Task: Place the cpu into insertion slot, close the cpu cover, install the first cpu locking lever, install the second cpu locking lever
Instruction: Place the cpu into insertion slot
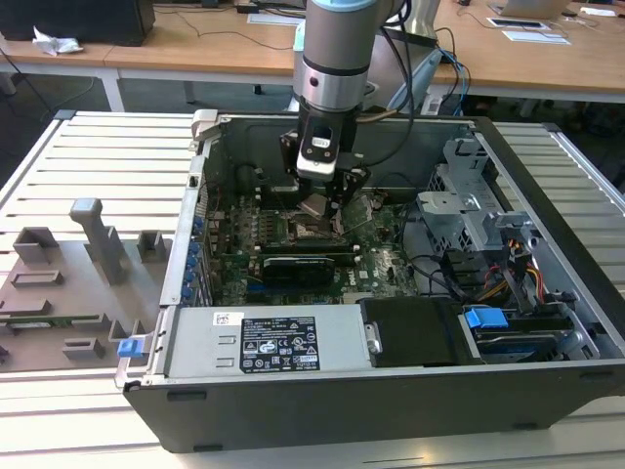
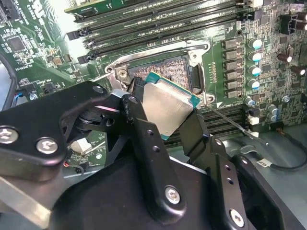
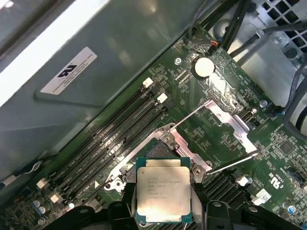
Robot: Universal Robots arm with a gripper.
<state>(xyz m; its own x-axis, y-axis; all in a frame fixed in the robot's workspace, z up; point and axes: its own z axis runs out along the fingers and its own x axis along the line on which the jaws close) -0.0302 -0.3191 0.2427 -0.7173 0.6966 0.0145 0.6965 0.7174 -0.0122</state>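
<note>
My gripper is shut on the cpu, a flat square chip with a dull silver top and green rim. Its black fingers press on two opposite edges. The chip hangs tilted just above the insertion slot, whose dark pin field and silver surround lie partly hidden under it. In the first wrist view the cpu overlaps one edge of the insertion slot, and the cpu cover stands swung open beside it. In the exterior view the gripper hovers over the motherboard's middle.
A thin wire locking lever sticks out free beside the socket. Long black memory slots run along one side. The open computer case walls in the board, with a drive cage and cables at the exterior view's right.
</note>
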